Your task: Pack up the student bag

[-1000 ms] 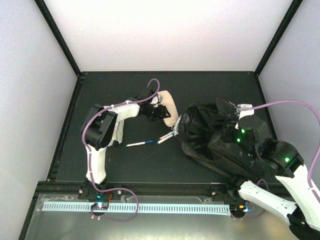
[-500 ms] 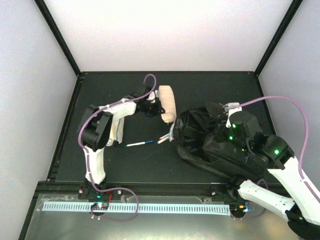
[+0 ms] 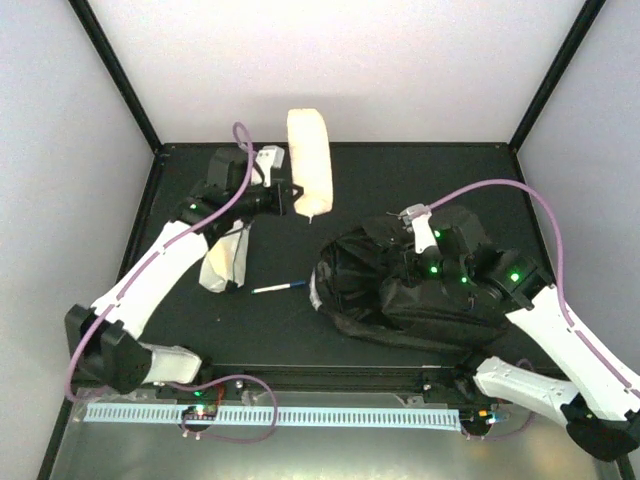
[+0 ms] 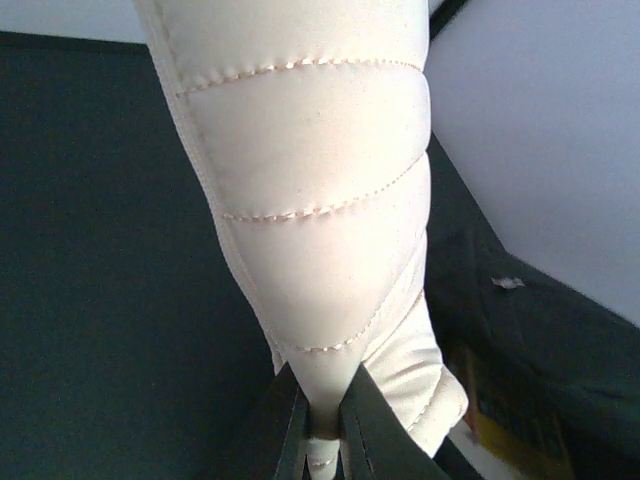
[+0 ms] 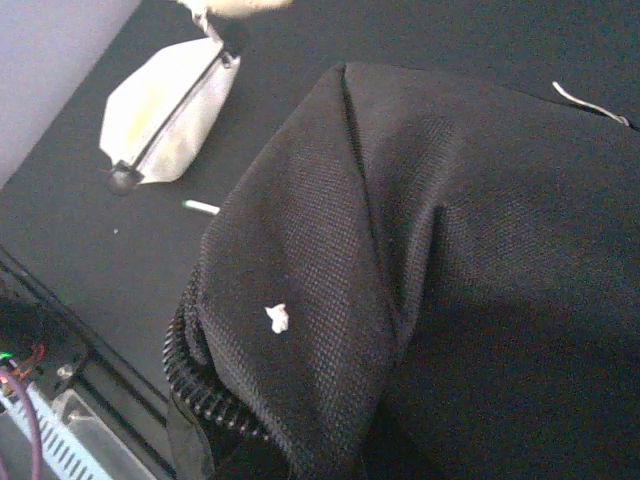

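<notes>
**No legible text in my views**

I can read no word, number or brand anywhere, the student bag point(image 3: 400, 290) included. On my left wrist camera, a yellow patch point(image 4: 500, 400) at the lower right carries bluish print, too blurred to make out.

Black student bag point(image 3: 365, 290), cream quilted pouch point(image 3: 308, 165)
</notes>
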Action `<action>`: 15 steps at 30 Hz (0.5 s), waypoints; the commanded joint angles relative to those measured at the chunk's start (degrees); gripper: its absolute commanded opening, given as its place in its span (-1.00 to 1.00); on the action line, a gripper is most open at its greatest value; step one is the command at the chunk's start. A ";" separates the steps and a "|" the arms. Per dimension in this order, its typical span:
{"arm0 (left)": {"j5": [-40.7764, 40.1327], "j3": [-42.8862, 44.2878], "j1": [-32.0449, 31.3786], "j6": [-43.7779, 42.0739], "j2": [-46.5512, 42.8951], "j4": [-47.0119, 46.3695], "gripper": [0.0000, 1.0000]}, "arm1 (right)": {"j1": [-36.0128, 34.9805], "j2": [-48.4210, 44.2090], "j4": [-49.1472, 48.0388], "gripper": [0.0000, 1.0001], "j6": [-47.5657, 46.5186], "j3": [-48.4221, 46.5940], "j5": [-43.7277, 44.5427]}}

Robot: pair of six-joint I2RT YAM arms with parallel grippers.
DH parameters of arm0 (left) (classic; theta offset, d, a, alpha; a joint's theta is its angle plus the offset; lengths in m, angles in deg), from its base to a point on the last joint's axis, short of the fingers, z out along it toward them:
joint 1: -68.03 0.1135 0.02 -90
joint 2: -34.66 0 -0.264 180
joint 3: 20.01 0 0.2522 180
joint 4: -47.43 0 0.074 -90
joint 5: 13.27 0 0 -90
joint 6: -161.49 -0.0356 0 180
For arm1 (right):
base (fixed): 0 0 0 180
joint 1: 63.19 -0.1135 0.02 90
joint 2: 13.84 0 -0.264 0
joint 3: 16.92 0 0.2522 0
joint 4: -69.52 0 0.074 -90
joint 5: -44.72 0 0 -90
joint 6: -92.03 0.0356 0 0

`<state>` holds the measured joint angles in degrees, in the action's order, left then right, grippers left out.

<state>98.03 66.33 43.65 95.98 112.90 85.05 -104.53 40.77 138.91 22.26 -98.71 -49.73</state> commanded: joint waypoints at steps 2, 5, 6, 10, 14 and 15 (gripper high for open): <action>9.95 -5.70 0.24 -4.51 -7.95 5.51 -0.97 | -0.10 -3.03 -2.62 -0.89 -2.28 -0.51 -3.84; 15.03 -10.33 0.21 -4.45 -13.73 4.08 -0.97 | -0.14 -1.98 2.81 -0.90 -0.06 -2.01 -2.24; 16.10 -11.62 0.21 -4.70 -15.63 4.04 -0.97 | -0.12 -1.53 5.10 -0.91 0.88 -2.81 -2.07; 18.43 -15.49 0.17 -6.28 -22.94 4.48 -0.97 | -0.14 -0.63 12.01 -0.96 2.83 -5.87 -4.71; 17.70 -18.66 0.21 -7.18 -28.60 4.16 -0.97 | -0.13 -1.39 16.32 -0.94 2.56 -7.19 -4.64; 17.18 -19.02 0.23 -7.39 -29.26 4.34 -0.97 | -0.14 -1.31 16.83 -0.93 2.65 -7.16 -4.30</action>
<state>113.66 48.43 43.65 90.95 87.00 89.64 -104.62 40.55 150.28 23.95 -103.81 -53.18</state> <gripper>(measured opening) 0.046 0.057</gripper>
